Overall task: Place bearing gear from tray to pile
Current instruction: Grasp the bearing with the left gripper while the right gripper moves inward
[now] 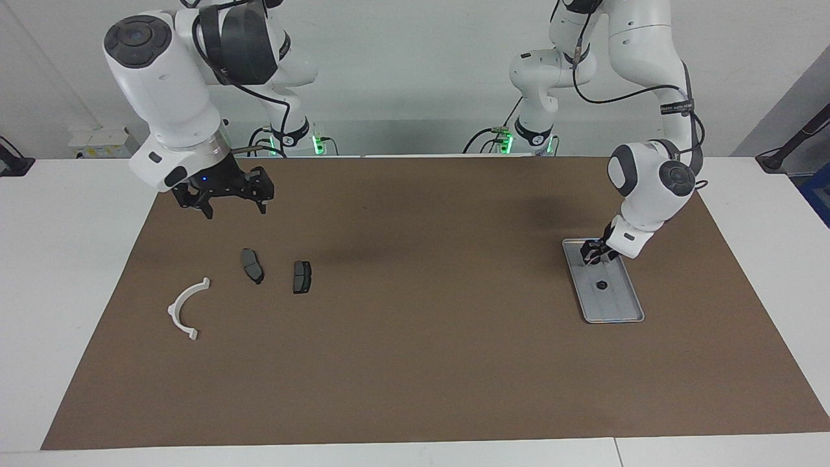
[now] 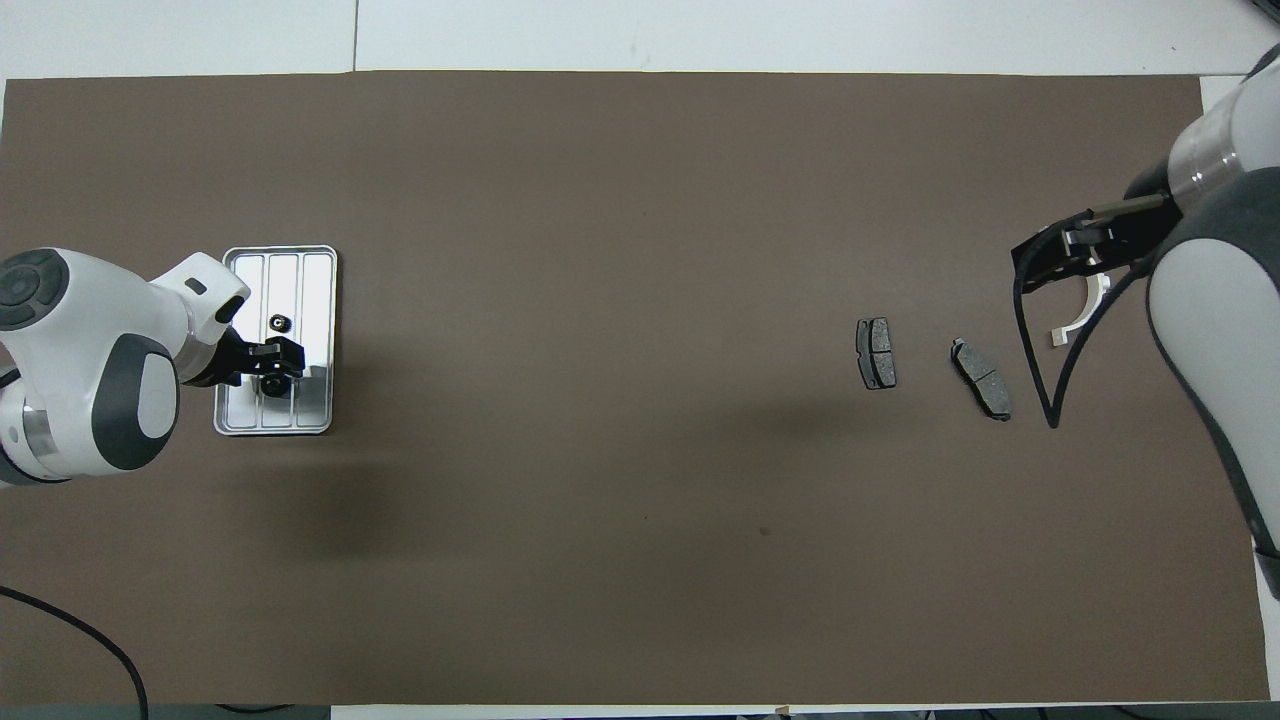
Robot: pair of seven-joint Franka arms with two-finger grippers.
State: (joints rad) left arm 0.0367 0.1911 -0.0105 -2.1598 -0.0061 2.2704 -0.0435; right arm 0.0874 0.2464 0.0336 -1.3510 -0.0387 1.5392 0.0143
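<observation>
At three o'clock on the mat (image 1: 415,363) in the facing view, the tray (image 1: 616,311) lies lengthwise, its twelve o'clock end toward the robots. The left gripper (image 1: 592,254) is down inside that end, right at a gear (image 2: 272,385), which reads as the pick-up step. The wrist points almost straight down, probably so the tips come down onto the small part without striking the rim. Whether this gripper has clenched the gear or only brackets it, I cannot tell; the gear sits in the tray, not lifted. A second gear (image 1: 601,285) rests near the tray's middle, apart from the gripper.

At nine o'clock lies the pile: a white bracket (image 1: 185,308) and two dark pads (image 1: 252,265), loosely spread, leaving room for the gear. The right gripper (image 1: 235,204) hangs over the mat at ten o'clock, beside the pile, released wide and holding nothing; that arm is moving.
</observation>
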